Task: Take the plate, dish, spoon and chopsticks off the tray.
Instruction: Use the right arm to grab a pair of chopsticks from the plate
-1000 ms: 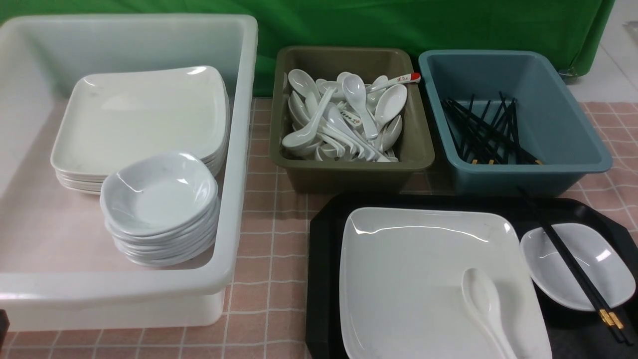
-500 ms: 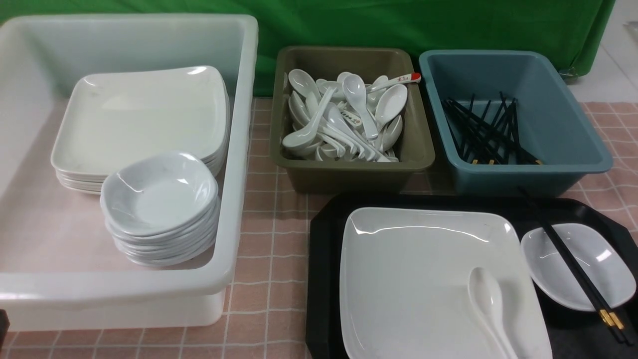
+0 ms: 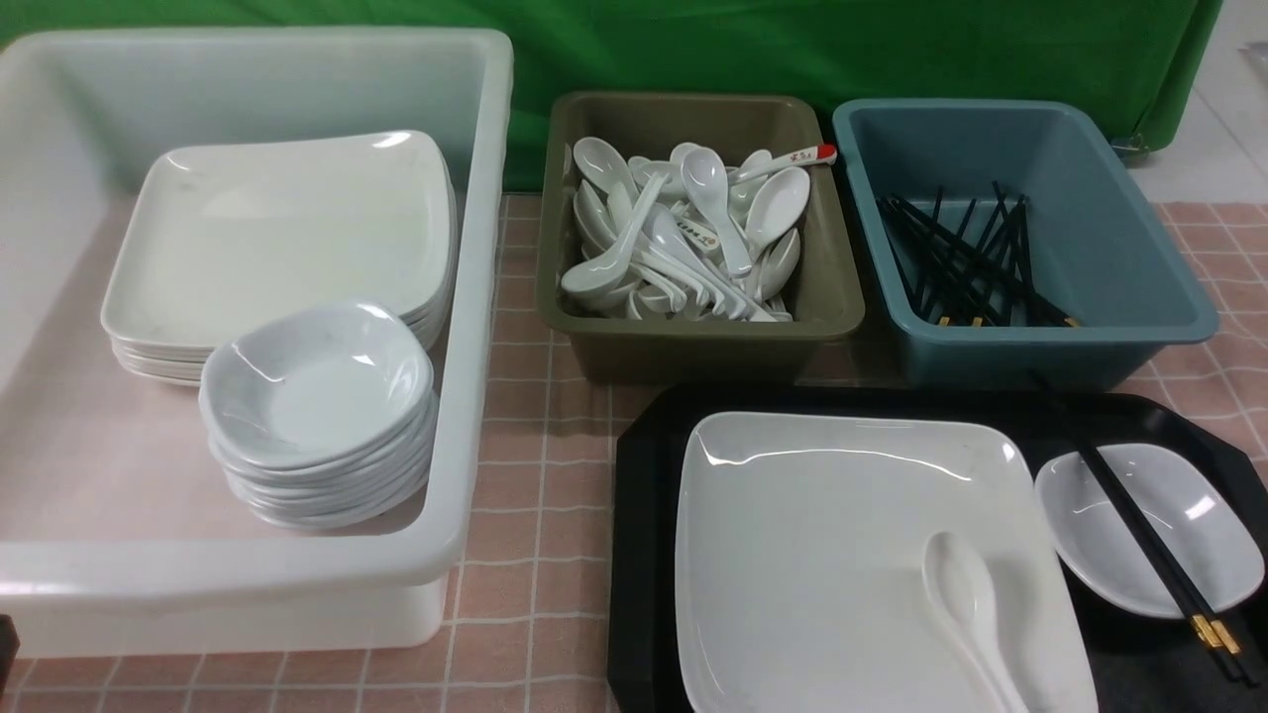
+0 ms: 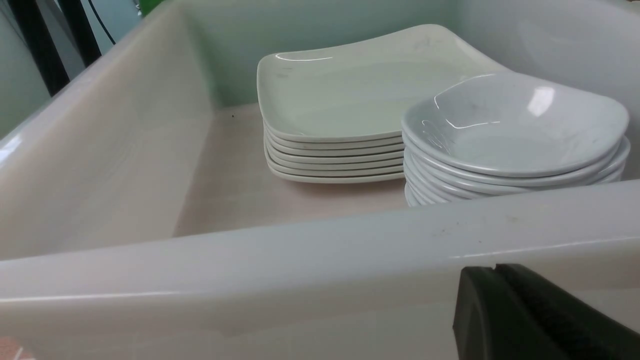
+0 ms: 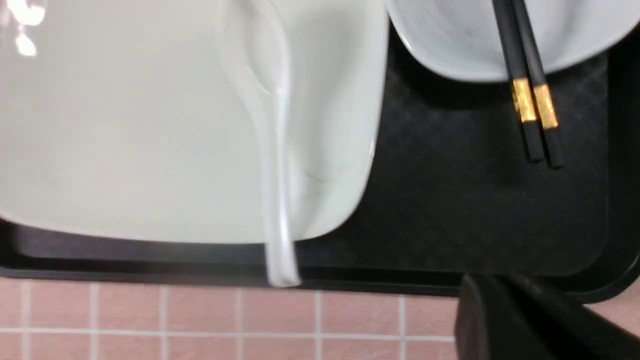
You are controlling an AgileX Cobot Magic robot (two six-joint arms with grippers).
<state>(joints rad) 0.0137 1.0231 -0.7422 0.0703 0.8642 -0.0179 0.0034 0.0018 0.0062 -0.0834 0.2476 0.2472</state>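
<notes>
The black tray (image 3: 644, 515) sits at the front right. On it lies the large white square plate (image 3: 822, 555), with the white spoon (image 3: 966, 604) lying in the plate's near right part. The small white dish (image 3: 1090, 525) sits to the plate's right, and the black chopsticks (image 3: 1139, 525) lie across it. In the right wrist view the plate (image 5: 125, 125), spoon (image 5: 277, 175), dish (image 5: 440, 35), chopsticks (image 5: 530, 100) and tray (image 5: 450, 200) all show. My right gripper (image 5: 492, 282) is slightly open and empty at the tray's near edge. My left gripper (image 4: 495, 270) is shut and empty, outside the white tub's near wall.
A white tub (image 3: 475, 297) at the left holds a stack of plates (image 3: 287, 228) and a stack of dishes (image 3: 317, 386). An olive bin (image 3: 693, 337) of spoons and a blue bin (image 3: 1040, 347) of chopsticks stand behind the tray.
The spoon's bowl has shifted slightly to the right on the plate. Nothing else has visibly moved.
</notes>
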